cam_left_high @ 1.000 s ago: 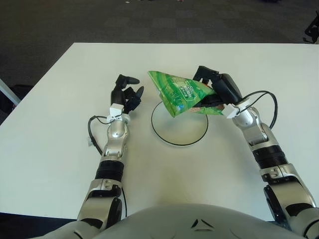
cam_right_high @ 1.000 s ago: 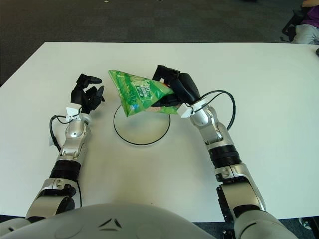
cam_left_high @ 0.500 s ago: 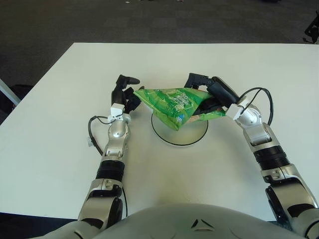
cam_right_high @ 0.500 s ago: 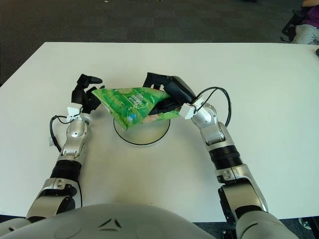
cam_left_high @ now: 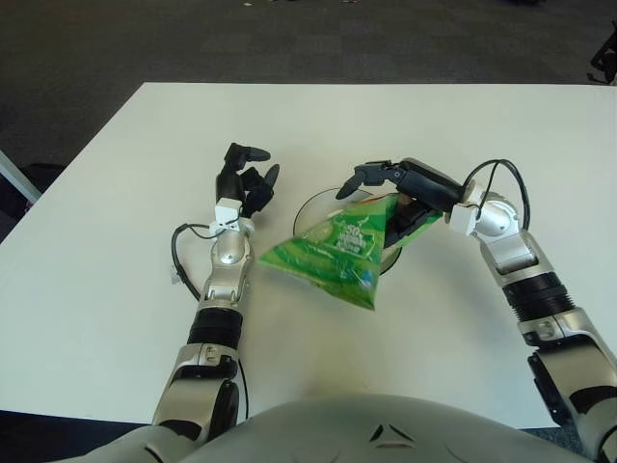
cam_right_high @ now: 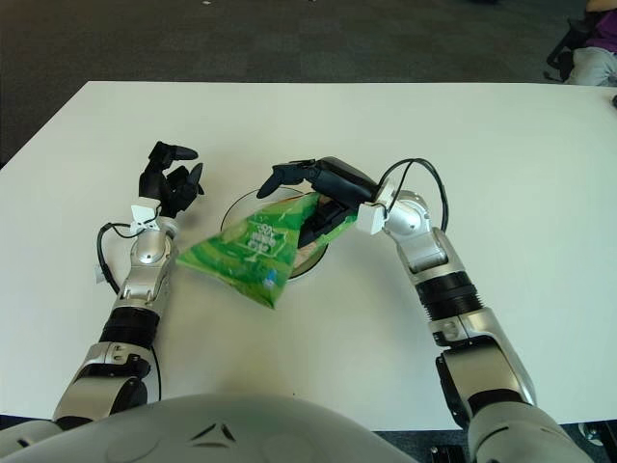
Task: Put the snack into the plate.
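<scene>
The snack is a green bag (cam_left_high: 337, 253). Its narrow end lies over the round white plate with a black rim (cam_left_high: 310, 204), and its wide end reaches past the plate's front-left rim onto the table. My right hand (cam_left_high: 388, 193) is over the plate's right side with its fingers spread. The upper finger (cam_left_high: 371, 175) is lifted clear of the bag, and the lower fingers (cam_left_high: 416, 218) touch the bag's narrow end. My left hand (cam_left_high: 247, 180) is held upright, left of the plate, empty with relaxed fingers.
The white table (cam_left_high: 116, 193) reaches to dark carpet at the back. Cables loop off both wrists (cam_left_high: 178, 256). A chair and a person's leg show at the far right edge (cam_right_high: 588, 48).
My right hand has moved and opened its fingers. The bag has dropped and swung toward me and to the left, from above the plate to across its front-left rim. The left hand stayed put.
</scene>
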